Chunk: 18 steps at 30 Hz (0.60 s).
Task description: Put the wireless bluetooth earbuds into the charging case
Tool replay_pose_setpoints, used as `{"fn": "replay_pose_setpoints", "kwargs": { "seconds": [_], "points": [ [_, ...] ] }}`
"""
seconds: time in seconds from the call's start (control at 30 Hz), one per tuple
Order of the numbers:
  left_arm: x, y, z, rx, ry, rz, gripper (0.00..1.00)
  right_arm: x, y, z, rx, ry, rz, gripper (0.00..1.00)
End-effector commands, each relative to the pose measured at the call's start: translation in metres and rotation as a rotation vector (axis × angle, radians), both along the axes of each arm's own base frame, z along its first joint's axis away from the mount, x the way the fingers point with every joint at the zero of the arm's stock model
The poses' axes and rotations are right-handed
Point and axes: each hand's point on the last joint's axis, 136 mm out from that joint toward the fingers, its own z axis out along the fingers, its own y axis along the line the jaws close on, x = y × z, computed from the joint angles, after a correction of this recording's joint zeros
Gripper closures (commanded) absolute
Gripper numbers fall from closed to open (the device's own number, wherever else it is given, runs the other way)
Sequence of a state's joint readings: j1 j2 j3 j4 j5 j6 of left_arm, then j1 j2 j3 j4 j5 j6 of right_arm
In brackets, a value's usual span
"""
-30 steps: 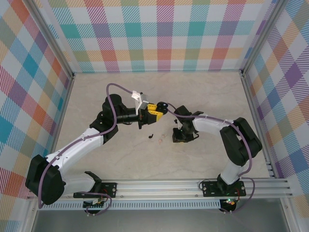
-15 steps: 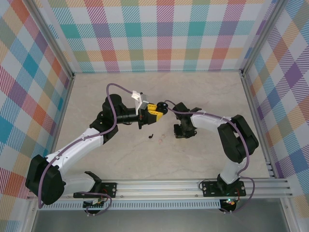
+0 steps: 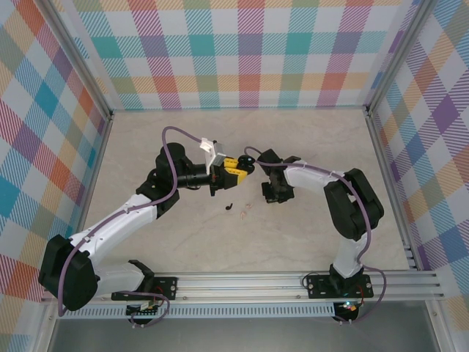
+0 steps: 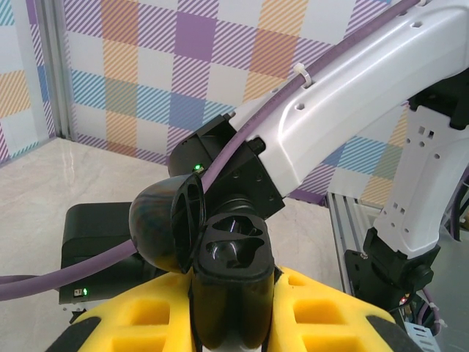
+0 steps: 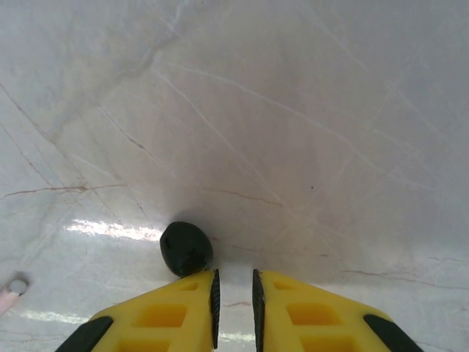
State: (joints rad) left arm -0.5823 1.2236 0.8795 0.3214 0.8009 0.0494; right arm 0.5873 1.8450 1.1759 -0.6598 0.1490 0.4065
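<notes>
Change: the right gripper [image 5: 234, 282] has moved away from the arm bases and closer to the left gripper [image 4: 234, 293]. The right arm [image 4: 344, 103] has folded inward with it. The left arm, and the second earbud on the table, have not moved.

Left gripper: raised above the table [image 3: 183, 147] and pointing toward the right arm. Its yellow fingers are clamped on the base of the case [image 4: 229, 253].

Case: a dark, glossy clamshell held at the left fingertips. It is open, and the domed lid is hinged back to the left in the left wrist view. The base faces the camera and shows two hollow seats. Whether either seat holds anything cannot be told.

Right gripper: low over the table with its tips pointing down. The jaws are closed to a narrow slit with nothing between them.

Earbud [image 5: 185, 248]: a rounded black piece lying on the table. It sits at the tip of the left-hand finger in the right wrist view, outside the slit. Whether it touches that finger cannot be told.

Second earbud [image 3: 229, 206]: a tiny black piece on the table in the top view. It lies nearer the bases than the left gripper and to the left of the right gripper, and it is not held.

Other item: a small pale piece [image 5: 11, 286] lies on the table at the lower left edge of the right wrist view.
</notes>
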Motion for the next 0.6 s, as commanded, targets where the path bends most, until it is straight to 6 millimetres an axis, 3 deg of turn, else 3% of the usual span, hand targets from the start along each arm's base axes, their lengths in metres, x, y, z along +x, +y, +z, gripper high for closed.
{"fn": "replay_pose_setpoints", "kwargs": {
  "seconds": [0.0, 0.33, 0.47, 0.57],
  "points": [
    [-0.005, -0.002, 0.015, -0.018, -0.048, -0.015, 0.85, 0.002, 0.002, 0.003, -0.004, 0.003, 0.013, 0.77],
    [-0.005, -0.001, 0.019, -0.022, -0.055, -0.006, 0.85, 0.000, 0.002, 0.034, 0.040, -0.041, 0.006, 0.72],
    [-0.005, -0.001, 0.019, -0.022, -0.054, -0.006, 0.85, -0.001, 0.008, 0.040, 0.091, -0.029, -0.045, 0.65],
    [-0.005, 0.000, 0.019, -0.024, -0.055, -0.005, 0.85, 0.001, 0.012, 0.037, 0.115, -0.009, -0.118, 0.54]
  ]
}}
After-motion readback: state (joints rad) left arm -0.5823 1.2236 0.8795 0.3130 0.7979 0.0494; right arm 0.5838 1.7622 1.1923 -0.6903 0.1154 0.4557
